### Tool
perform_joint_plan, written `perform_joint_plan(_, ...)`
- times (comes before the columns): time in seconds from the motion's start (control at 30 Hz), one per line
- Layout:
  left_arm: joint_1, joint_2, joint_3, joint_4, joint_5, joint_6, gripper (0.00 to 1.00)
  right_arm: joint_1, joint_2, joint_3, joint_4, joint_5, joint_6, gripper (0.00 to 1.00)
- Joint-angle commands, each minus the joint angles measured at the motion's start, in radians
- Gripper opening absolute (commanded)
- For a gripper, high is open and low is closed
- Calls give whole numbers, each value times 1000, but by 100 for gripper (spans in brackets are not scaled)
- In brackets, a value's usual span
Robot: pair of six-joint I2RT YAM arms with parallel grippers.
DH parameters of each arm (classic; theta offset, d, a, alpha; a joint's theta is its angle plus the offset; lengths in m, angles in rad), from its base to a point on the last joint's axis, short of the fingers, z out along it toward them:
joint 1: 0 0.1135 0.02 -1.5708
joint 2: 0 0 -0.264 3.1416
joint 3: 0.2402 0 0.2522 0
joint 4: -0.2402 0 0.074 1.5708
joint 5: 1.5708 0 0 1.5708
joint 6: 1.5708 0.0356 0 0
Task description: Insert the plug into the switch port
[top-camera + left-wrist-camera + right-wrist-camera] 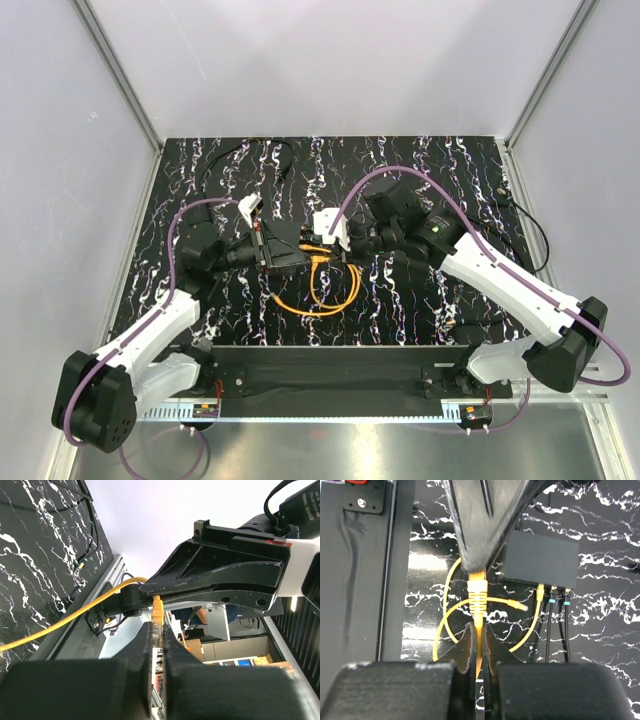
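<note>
The plug [157, 627] hung in the air between the two arms, pinched from both ends. The left gripper [477, 566] was closed over its clear tip. The right gripper [479, 632] was clamped on the orange cable [65, 623] just behind the ribbed boot, and a narrow gap showed between its fingers, with the cable in it.

The plug's long axis ran straight along the line joining the two grippers, with its tip pointing away from the right jaws and into the left ones.

The switch [540, 560] lay flat on the marbled table [600, 630], just beside the left fingers and on the side away from the arm bases. Its cabled edge faced back toward the right arm. That edge already held one orange lead and two black cables [559, 625].

The plug therefore seemed to point roughly the way a socket would take it, but off to one side of the box. The right arm sat behind it, the better placed to push. A free socket could not be made out on the dark edge.
</note>
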Motion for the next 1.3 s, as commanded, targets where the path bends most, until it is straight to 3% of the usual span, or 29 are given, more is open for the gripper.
perform_joint_plan(0.0,2,-3,7,28,10,0,26,11,-10,-16,31,37,-3,0)
perform_joint_plan(0.07,28,-6,13,8,18,28,45,10,-16,-45,6,29,11,0)
perform_joint_plan(0.13,53,-11,28,-4,39,57,49,-7,-68,-104,-12,-30,28,0)
perform_joint_plan(0.3,142,-17,54,-35,70,99,54,-41,-156,-90,-31,-148,103,0)
perform_joint_plan(0.47,194,3,129,-116,65,203,59,-41,-150,74,-54,-233,190,0)
perform_joint_plan(0.57,220,33,175,-157,70,253,61,-39,-141,151,-69,-360,253,0)
perform_joint_plan(0.8,285,81,248,-231,85,338,65,-19,-181,-20,-25,-486,283,0)
perform_joint_plan(0.93,295,106,255,-249,93,370,66,-19,-147,-139,23,-439,196,0)
perform_joint_plan(0.97,295,116,260,-266,90,388,66,-24,-133,-160,40,-355,192,0)
perform_joint_plan(1.13,301,138,323,-576,35,658,67,-126,-17,-228,133,-200,137,0)
perform_joint_plan(1.27,343,167,307,-696,-94,763,67,-139,55,-228,198,-28,95,0)
